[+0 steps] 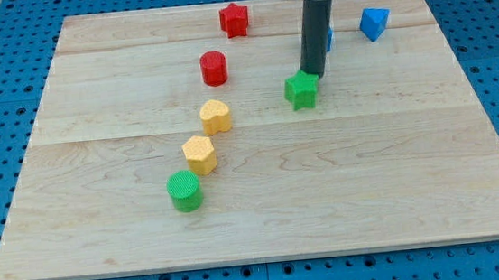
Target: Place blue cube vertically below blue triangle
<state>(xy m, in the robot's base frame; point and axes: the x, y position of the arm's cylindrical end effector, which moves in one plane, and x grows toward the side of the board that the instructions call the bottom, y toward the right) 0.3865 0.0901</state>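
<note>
My tip (314, 74) is at the upper edge of a green star (301, 90), touching or nearly touching it, right of the board's middle. A blue block (328, 36) shows as a sliver just right of the rod near the view's top. The rod hides most of it, so I cannot make out its shape. A second blue block (373, 23), which looks like the triangle, lies to its right near the board's top edge. The tip is below and left of both blue blocks.
A red star (234, 19) lies at the top middle, with a red cylinder (213, 68) below it. A yellow heart (215, 116), a yellow hexagon (199, 153) and a green cylinder (184, 190) run diagonally down to the left. The wooden board (399, 190) sits on a blue pegboard.
</note>
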